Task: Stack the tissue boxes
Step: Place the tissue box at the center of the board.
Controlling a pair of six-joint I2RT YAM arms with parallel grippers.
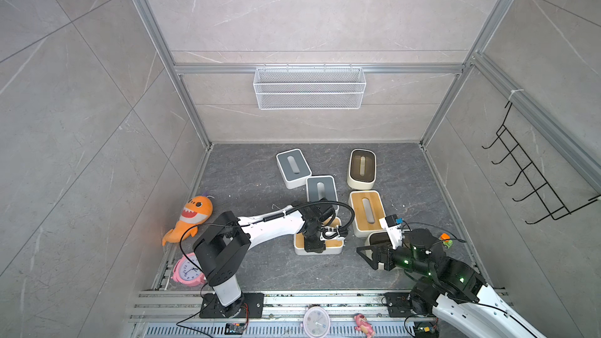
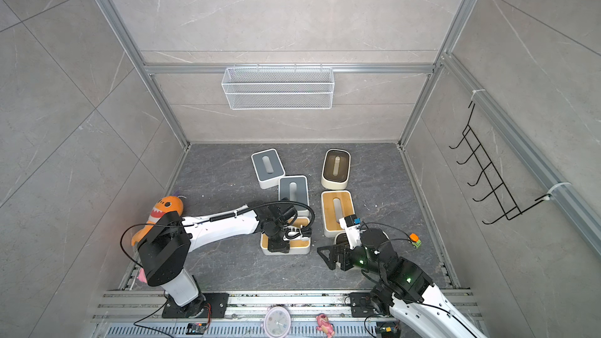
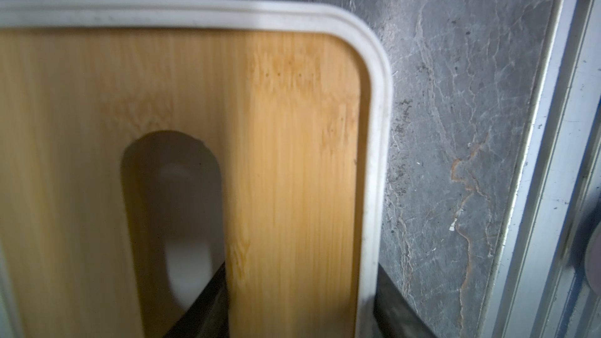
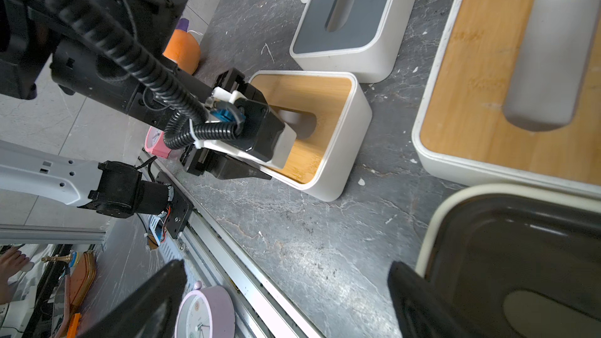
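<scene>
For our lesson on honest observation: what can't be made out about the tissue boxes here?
- Near bamboo-lidded box: lid mostly covered by the left arm in both top views.
- Near brown-lidded box: mostly hidden under the right arm in both top views; cut off at the right wrist view's edge.

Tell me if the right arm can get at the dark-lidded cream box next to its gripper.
Probably yes: the right gripper is open and the cream box sits right beside it, with nothing between them.
</scene>
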